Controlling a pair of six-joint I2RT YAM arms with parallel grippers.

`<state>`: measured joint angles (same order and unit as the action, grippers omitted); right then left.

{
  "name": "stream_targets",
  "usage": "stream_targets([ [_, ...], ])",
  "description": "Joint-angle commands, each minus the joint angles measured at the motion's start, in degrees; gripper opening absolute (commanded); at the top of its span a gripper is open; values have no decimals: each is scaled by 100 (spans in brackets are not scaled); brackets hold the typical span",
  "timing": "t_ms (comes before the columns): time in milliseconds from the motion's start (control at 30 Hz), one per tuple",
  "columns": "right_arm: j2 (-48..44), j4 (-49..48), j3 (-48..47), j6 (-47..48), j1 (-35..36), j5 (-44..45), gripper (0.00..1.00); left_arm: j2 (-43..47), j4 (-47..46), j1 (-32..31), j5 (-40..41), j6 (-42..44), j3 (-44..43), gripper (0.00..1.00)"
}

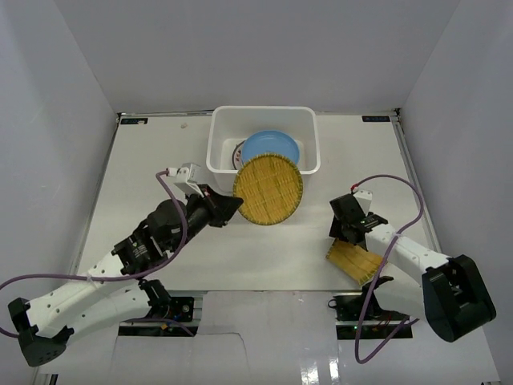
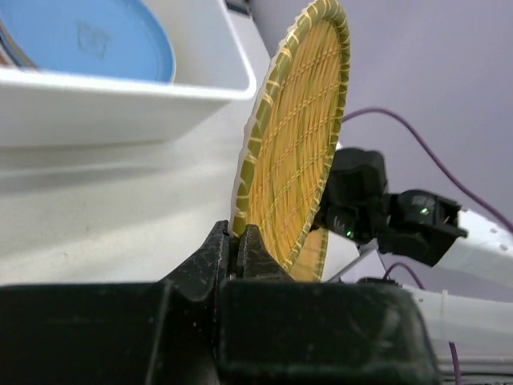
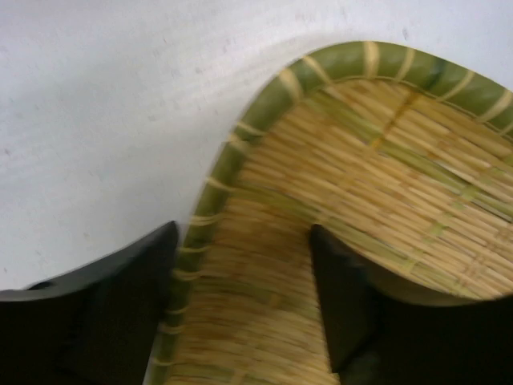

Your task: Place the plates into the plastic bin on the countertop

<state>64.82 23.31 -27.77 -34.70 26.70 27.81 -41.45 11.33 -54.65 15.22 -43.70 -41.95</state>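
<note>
Left fingers (image 2: 255,253) clamped tight on the lower rim of the round bamboo plate (image 2: 292,152), edge pinched between the two black tips, no gap showing. Plate standing on edge straight above the fingers, lifted clear of the worktop (image 2: 96,224). Shown by the left wrist view alone: how little is caught, only the bound rim. Overhead instead, the same plate (image 1: 268,190) as a full disc just ahead of the left fingers (image 1: 231,207), its far edge overlapping the near wall of the plastic bin (image 1: 218,148). Touching the lip or above it, impossible to tell.

Right fingers (image 3: 345,297) spread wide, gripping nothing, straddling the green-bound rim of the second bamboo plate (image 3: 345,192). One finger outside the rim over bare worktop (image 3: 96,96), the other inside over the weave. Straddle visible only from the right wrist. Overhead, right fingers (image 1: 350,231) pointed down, with that plate (image 1: 353,261) flat on the worktop (image 1: 160,160) below and just nearward of them, partly hidden under the arm.

Farther out, beyond the left fingers and past the held plate: the bin, with a light blue plate (image 1: 270,147) inside. Tucked under the blue plate's left edge, a sliver of another plate with a dark rim (image 1: 239,152), plainest from overhead. From the left wrist, the blue plate (image 2: 88,36) seen over the bin's rolled lip (image 2: 120,88), and to the right behind the held plate, a slice of the second bamboo plate (image 2: 311,257) below the right arm (image 2: 377,208).
</note>
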Motion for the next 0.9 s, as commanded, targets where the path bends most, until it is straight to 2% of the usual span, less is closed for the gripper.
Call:
stream_targets([
  [0, 452, -362, -88, -221, -42, 303, 58, -336, 212, 7, 534, 661, -822, 0],
  [33, 514, -406, -184, -169, -42, 330, 40, -468, 177, 25, 647, 748, -1102, 0],
  [100, 681, -459, -403, -73, -42, 426, 25, -905, 132, 86, 754, 941, -1419, 0],
  [133, 725, -468, -474, -29, -51, 470, 14, -1065, 132, 121, 745, 1021, -1795, 0],
  [167, 778, -520, -536, 146, -68, 375, 10, -1223, 124, 182, 745, 1109, -1990, 0],
  [300, 682, -529, -686, 297, -68, 470, 8, -2171, 176, 858, 255, 1312, -2861, 0],
  [333, 586, -512, -669, 297, -68, 488, 8, -2322, 159, 1347, 1, 1294, -2975, 0],
  [400, 156, -407, -633, 332, -68, 567, 8, -2856, 211, 2033, -632, 1172, -3344, 0],
  [500, -670, -222, -747, 620, -59, 734, 8, -3699, 395, 2598, -1363, 1136, -3844, 0],
  [600, -1260, 164, -1254, 885, -59, 892, 8, -4352, 554, 2854, -1943, 1118, -4319, 0],
  [700, -1445, 682, -1913, 1044, -42, 927, 8, -5082, 589, 3101, -2364, 1031, -4715, 0],
  [867, -1621, 929, -2697, 1316, 81, 928, 8, -6109, 844, 3242, -2796, 1004, -5235, 0],
])
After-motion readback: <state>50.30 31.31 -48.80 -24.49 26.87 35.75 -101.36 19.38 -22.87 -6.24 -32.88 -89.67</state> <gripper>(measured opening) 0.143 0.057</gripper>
